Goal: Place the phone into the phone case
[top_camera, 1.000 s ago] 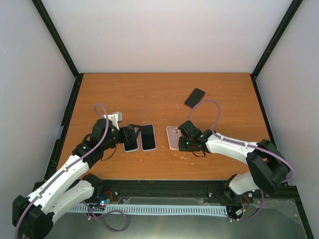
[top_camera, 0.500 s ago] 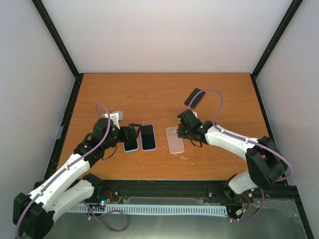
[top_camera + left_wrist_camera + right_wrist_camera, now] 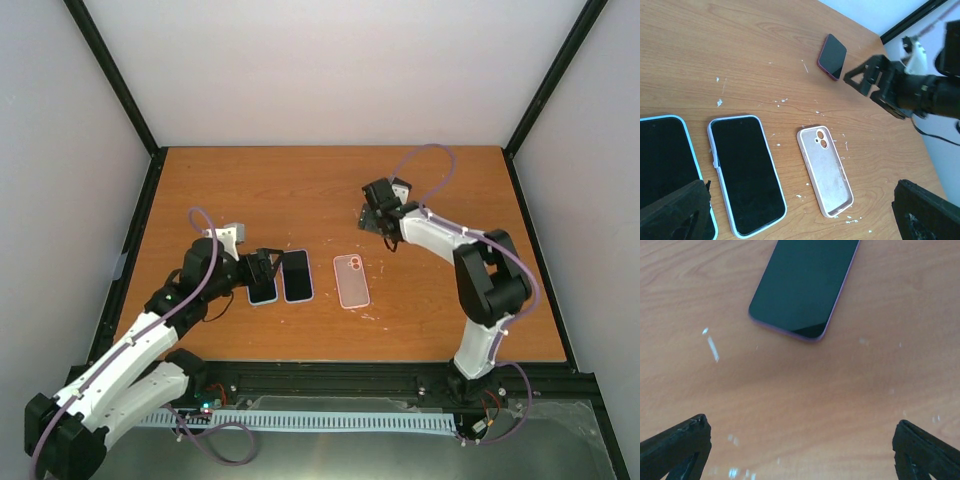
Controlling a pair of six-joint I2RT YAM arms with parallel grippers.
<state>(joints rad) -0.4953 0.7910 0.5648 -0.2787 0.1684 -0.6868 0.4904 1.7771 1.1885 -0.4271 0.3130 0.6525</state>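
Lying flat with its dark screen up, the phone (image 3: 805,285) is resting on the far right part of the desk (image 3: 250,190), well apart from the pink phone case (image 3: 351,280). We are seeing its purple rim clearly in the right wrist view, and nothing is touching it. The right hand (image 3: 800,432) is hovering over the desk just short of the phone, with its fingers (image 3: 675,447) standing wide apart and holding nothing. We are judging that this wide opening is there so the hand can come down around the narrow sides of the phone.

The case is lying near the middle of the desk, seemingly with its hollow side up and the camera cutout at the far end, so it is waiting to receive the phone from above. Left of the case, two other phones (image 3: 296,275) in pale blue cases are lying side by side. The left hand (image 3: 800,212) is hanging over them, wide apart too and empty. We are guessing it is placed there to steady the case when needed. The phone is not yet picked up.
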